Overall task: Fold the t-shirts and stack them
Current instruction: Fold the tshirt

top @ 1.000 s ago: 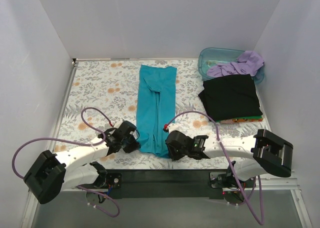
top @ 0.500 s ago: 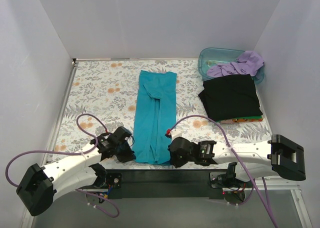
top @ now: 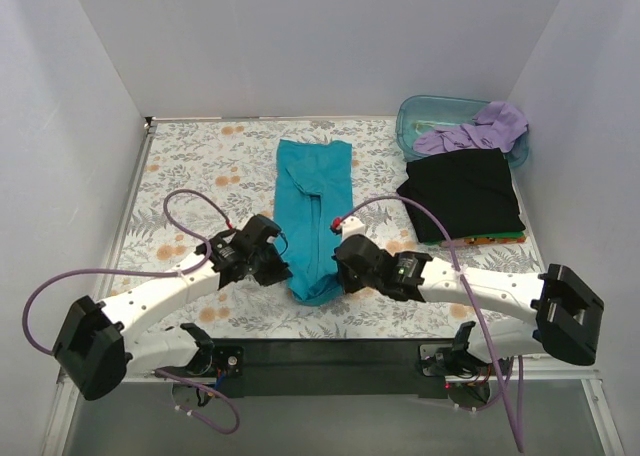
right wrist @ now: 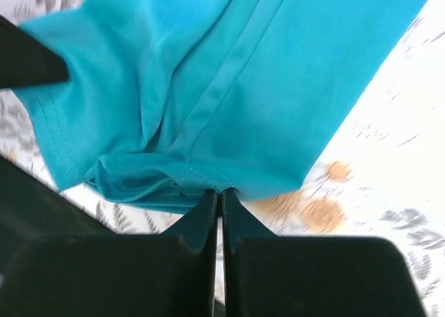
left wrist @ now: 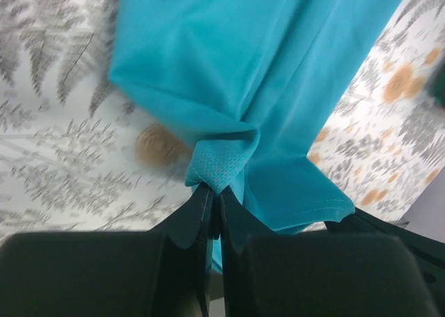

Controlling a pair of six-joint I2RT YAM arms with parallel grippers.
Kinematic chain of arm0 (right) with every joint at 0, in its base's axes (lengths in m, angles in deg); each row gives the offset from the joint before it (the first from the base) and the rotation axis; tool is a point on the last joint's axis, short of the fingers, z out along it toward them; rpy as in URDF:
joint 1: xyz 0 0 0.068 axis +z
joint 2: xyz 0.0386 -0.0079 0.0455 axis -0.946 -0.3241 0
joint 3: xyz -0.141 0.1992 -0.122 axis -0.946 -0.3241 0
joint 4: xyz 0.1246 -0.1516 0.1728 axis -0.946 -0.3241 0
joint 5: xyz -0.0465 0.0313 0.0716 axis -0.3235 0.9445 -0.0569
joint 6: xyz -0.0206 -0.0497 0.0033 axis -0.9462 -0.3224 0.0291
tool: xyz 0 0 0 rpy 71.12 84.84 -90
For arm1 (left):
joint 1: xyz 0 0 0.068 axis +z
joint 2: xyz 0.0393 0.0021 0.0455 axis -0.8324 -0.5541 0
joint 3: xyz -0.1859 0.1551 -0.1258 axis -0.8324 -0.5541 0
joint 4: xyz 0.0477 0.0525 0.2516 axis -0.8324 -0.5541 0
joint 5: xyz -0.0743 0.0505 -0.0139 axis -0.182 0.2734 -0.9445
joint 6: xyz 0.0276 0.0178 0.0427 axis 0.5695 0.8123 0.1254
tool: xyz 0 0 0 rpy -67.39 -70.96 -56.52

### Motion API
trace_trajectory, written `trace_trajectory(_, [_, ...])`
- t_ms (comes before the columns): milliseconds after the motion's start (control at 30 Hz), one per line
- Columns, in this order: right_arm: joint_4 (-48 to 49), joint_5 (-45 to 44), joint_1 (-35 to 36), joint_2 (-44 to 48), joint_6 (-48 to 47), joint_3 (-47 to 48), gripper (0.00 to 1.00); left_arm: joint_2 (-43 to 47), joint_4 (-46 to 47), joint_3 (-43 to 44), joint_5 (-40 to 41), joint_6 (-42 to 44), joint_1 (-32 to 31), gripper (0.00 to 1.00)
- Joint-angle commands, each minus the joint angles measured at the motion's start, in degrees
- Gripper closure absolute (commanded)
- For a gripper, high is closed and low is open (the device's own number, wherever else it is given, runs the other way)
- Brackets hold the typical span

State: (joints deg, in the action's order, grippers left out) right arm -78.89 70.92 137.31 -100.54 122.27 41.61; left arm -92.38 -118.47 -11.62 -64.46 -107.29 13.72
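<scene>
The teal-blue t-shirt (top: 315,206) lies as a long narrow strip down the middle of the floral table. My left gripper (top: 283,268) is shut on its near left corner (left wrist: 217,165). My right gripper (top: 338,271) is shut on its near right corner (right wrist: 201,181). Both hold the near hem raised and carried toward the far end, so the cloth bulges in a fold (top: 312,288) under them. The black t-shirt (top: 462,193) lies folded at the right. The lavender-purple t-shirt (top: 478,131) hangs crumpled over the tub.
The translucent blue-green tub (top: 420,116) stands at the far right corner. An orange and green edge (top: 490,240) peeks from under the black shirt. White walls close in the table on three sides. The arms' bases sit at the near edge.
Both grippers dipped to the near edge, then lifted the shirt's near hem and carried it away from the bases. The strip now looks shorter, with a fold under the grippers.
</scene>
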Motion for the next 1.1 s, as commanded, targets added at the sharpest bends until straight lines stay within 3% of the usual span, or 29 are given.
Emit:
trace_trajectory(0, [1.82, -1.49, -4.06, -2.56, -6.99, 5.56, 0.99, -4.79, 3.19, 5.24, 3.41, 2.93, 1.76, 1.00])
trace_trajectory(200, [5.42, 1.85, -13.30, -7.58, -11.56, 10.49, 0.99, -13.59, 4.42, 14.91, 4.90, 5.84, 8.00, 1.00])
trace_trajectory(433, [7.79, 5.62, -22.25, -14.08, -16.13, 17.97, 0.99, -23.87, 6.44, 23.44, 0.69, 10.05, 15.90, 1.00])
trace_trajectory(900, [9.03, 14.86, -32.64, -28.93, -21.32, 30.36, 0.99, -41.19, 7.76, 37.51, -4.59, 13.48, 23.03, 1.00])
trace_trajectory(967, [9.38, 16.35, -33.95, -32.17, -22.46, 32.91, 0.99, -43.56, 7.15, 39.26, -4.85, 13.66, 23.65, 0.90])
trace_trajectory(1000, [9.38, 16.88, -34.39, -33.32, -22.38, 33.78, 0.99, -44.09, 7.06, 39.53, -4.59, 13.57, 24.00, 0.75])
trace_trajectory(1033, [9.29, 18.97, -35.27, -34.38, -22.64, 35.71, 0.97, -44.79, 7.15, 39.88, -4.50, 13.48, 24.26, 0.50])
trace_trajectory(1067, [9.29, 19.86, -35.71, -35.96, -22.47, 36.51, 0.79, -44.89, 6.89, 40.23, -4.50, 13.57, 24.61, 0.38])
